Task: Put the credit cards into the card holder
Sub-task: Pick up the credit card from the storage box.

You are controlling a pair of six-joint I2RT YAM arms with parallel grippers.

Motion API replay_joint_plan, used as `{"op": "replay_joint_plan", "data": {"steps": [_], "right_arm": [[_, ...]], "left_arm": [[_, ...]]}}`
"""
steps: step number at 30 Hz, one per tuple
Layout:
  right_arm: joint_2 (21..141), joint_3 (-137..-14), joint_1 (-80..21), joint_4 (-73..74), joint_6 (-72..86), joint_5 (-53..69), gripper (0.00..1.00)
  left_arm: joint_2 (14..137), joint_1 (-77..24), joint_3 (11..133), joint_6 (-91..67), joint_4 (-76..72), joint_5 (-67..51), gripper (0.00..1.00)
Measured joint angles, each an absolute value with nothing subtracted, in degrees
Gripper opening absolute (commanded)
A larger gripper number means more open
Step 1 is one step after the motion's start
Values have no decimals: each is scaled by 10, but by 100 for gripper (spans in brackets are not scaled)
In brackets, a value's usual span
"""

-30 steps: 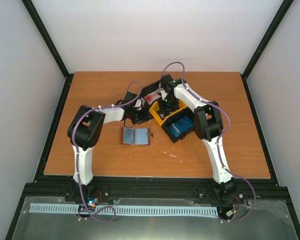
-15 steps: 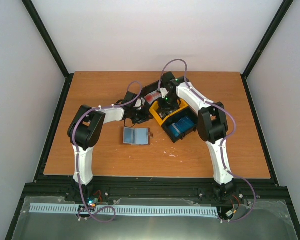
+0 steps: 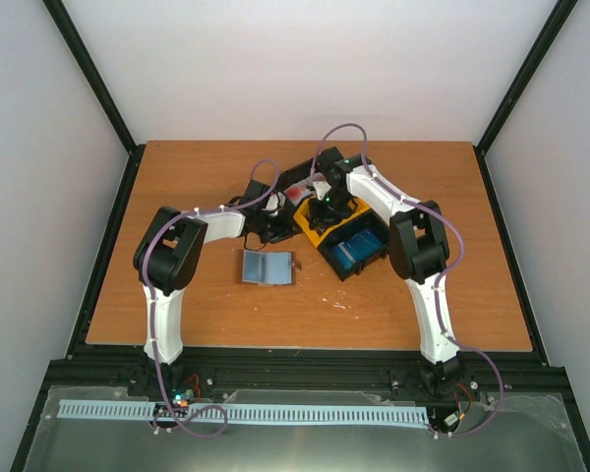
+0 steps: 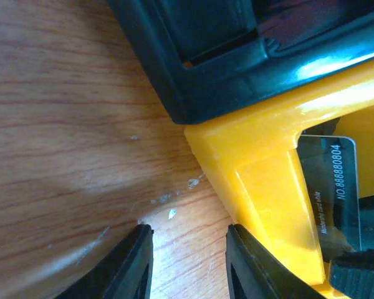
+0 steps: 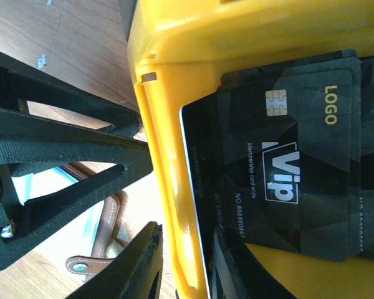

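The card holder (image 3: 267,267) lies open on the table, grey-blue lining up; its brown edge and snap tab (image 5: 81,266) show in the right wrist view. Black credit cards (image 5: 287,156) are stacked in the yellow bin (image 5: 174,124). My right gripper (image 5: 190,261) stands with one finger outside the bin's wall and the other inside on the top black card's edge, a sliver of gap left outside. My left gripper (image 4: 188,249) is open over bare wood, its right finger beside the yellow bin (image 4: 262,162). A black card (image 4: 333,187) shows there too.
A black bin (image 3: 354,248) holds blue cards right of the yellow bin (image 3: 313,234). Another black bin (image 3: 297,190) with red-and-white cards sits behind. The left arm's black frame (image 5: 62,156) stands close beside my right gripper. Bare wood lies in front and at the sides.
My right arm's elbow has shifted slightly to the right and its jaws have narrowed a little at the yellow bin. The left arm and the card holder have not moved.
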State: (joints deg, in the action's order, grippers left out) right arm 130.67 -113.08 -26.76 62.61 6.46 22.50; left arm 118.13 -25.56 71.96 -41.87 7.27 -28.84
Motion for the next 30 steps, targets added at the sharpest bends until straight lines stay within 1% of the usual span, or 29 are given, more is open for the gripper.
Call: {"op": "replay_joint_plan", "data": {"steps": [5, 8, 13, 14, 20, 30], "right_arm": [[1307, -1131, -268, 627, 64, 229, 24], [1313, -1137, -268, 629, 62, 224, 17], [1332, -1164, -277, 634, 56, 204, 4], [1332, -1168, -279, 634, 54, 198, 3], [1322, -1176, -279, 630, 61, 151, 3], [1231, -1176, -282, 650, 125, 120, 3]], "left_arm": [[1181, -256, 720, -419, 73, -288, 35], [1181, -256, 720, -419, 73, -288, 35], [1181, -256, 720, -419, 73, -288, 35], [1181, -256, 720, -418, 73, -288, 35], [1181, -256, 720, -418, 73, -287, 36], [1166, -257, 716, -414, 74, -273, 51]]}}
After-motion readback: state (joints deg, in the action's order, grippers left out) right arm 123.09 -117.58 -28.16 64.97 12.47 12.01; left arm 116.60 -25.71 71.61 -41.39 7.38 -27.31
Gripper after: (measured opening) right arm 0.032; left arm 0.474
